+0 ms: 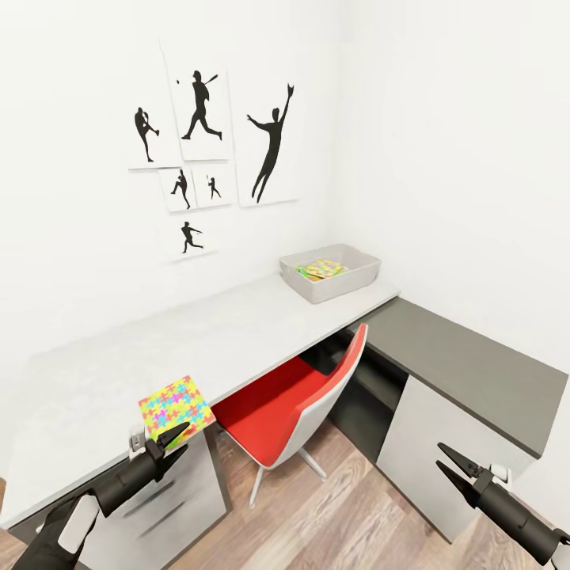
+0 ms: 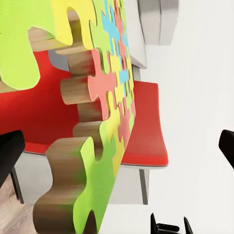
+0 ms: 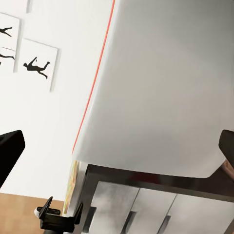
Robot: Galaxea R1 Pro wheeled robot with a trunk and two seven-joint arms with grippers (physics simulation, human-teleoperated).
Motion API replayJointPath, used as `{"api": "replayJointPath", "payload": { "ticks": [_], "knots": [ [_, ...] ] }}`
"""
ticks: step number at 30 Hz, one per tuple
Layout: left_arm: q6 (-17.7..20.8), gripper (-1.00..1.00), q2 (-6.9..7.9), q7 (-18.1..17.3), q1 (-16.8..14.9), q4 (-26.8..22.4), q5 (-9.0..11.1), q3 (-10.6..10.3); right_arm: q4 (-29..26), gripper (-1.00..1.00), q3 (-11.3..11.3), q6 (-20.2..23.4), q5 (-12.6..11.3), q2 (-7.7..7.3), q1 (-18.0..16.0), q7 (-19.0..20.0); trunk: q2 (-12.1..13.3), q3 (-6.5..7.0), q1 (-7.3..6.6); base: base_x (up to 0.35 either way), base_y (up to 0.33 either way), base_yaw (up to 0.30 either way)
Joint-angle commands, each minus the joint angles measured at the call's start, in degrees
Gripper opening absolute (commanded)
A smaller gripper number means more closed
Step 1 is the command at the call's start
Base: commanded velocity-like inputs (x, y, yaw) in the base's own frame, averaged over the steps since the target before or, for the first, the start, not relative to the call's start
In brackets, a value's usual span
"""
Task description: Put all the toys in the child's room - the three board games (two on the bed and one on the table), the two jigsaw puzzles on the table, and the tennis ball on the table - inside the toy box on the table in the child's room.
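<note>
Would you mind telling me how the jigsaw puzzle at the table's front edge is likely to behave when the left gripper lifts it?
The jigsaw puzzle looks like a thick wooden slab in the left wrist view, so probably stiff, not floppy. Its interlocking pieces might separate if pinched at one corner. It overhangs the table edge near the left gripper, so a push could tip it off.

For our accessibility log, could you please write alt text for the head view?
The left gripper, jaws open, reaches toward a multicolour jigsaw puzzle at the front edge of a pale table. Farther along, a grey toy box holds another colourful puzzle, with a red chair tucked below and the open right gripper over the floor.
</note>
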Motion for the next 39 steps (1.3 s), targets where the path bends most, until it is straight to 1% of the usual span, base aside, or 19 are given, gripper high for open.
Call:
{"api": "replayJointPath", "payload": {
  "ticks": [1, 39],
  "knots": [
    [0.4, 1.0, 0.0, -0.1, 0.0, 0.0, 0.2, 0.1, 0.0, 1.0, 0.0, 0.5, -0.4, -0.02, 0.0, 0.0, 0.0, -0.06, 0.0, 0.001, 0.004, 0.0],
    [0.4, 1.0, 0.08, -0.1, 0.0, 0.0, 0.3, 0.1, 0.0, 1.0, 0.0, 0.5, -0.4, -0.02, 0.0, 0.0, 0.0, -0.06, 0.0, 0.016, 0.0, 0.0]
  ]
}}
